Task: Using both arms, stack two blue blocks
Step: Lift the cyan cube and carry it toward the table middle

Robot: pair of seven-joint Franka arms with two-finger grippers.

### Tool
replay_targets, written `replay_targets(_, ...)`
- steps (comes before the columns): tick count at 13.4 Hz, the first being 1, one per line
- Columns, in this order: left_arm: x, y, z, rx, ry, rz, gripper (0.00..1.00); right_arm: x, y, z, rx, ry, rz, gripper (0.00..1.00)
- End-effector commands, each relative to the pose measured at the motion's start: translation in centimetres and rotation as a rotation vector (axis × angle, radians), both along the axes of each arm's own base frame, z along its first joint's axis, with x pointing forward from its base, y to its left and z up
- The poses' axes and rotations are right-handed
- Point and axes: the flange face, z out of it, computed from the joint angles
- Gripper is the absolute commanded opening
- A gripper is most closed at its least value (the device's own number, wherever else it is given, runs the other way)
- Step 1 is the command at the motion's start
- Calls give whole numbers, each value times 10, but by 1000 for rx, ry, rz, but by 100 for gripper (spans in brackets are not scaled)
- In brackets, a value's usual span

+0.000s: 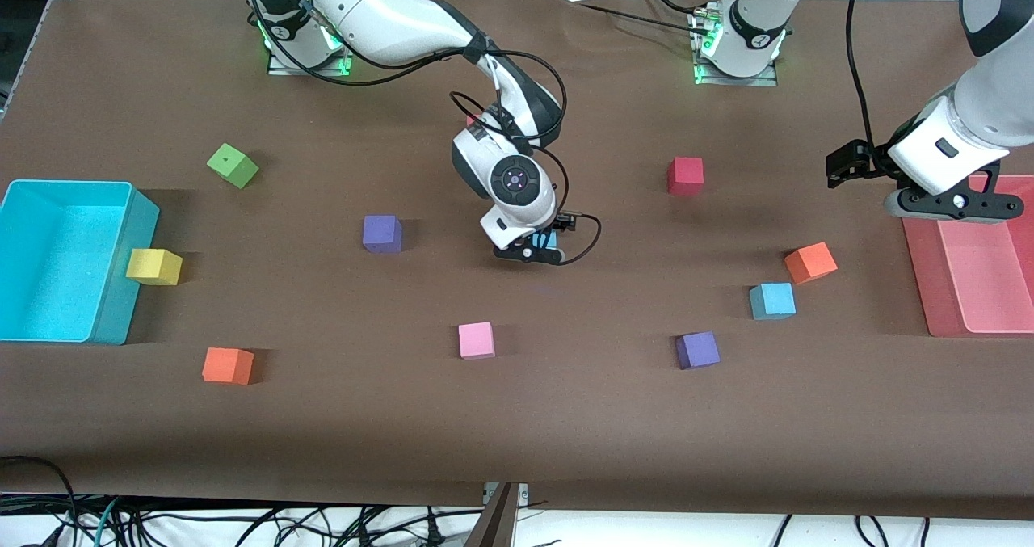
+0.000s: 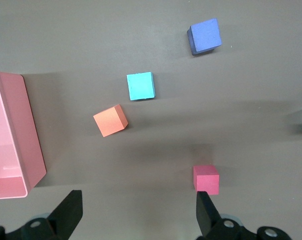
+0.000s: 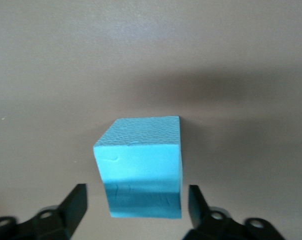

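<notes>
Right gripper [image 3: 133, 212] is spread, fingers either side of one blue block [image 3: 141, 167] on the table, not pinching. Left gripper [image 2: 136, 210] waits spread high over the table beside the pink tray [image 1: 969, 288]; 2nd blue block [image 1: 772, 300] sits nearby. Foam, prob. light and squashy (grip flat sides, mid-height).

Matt, grainy foam blue block [image 3: 141, 165]

Two sky-blue blocks [image 1: 772, 300], brown table [image 1: 565, 418]
</notes>
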Motion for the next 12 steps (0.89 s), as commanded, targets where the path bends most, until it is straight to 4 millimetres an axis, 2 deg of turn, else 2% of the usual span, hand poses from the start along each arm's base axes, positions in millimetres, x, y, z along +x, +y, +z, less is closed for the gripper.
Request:
replay_targets(1, 1, 2, 4, -8, 4, -3, 100, 2, 7, 3, 18, -9, -8, 100)
replay_targets(5, 1, 1, 4, -8, 3, -4, 100, 15, -3, 19, 21, -23, -13, 100)
replay_targets(9, 4, 2, -1, -8, 6, -3, 100, 35, -30, 61, 30, -16, 71, 100)
replay_targets(10, 8, 1, -7, -8, 2, -3, 100, 40, -38, 67, 32, -14, 111, 100)
replay_targets(11, 12, 2, -14, -9, -14, -3, 100, 47, -49, 85, 47, -30, 168, 100)
replay_targets(12, 18, 1, -30, -10, -23, -4, 100, 50, -64, 89, 54, -21, 229, 100)
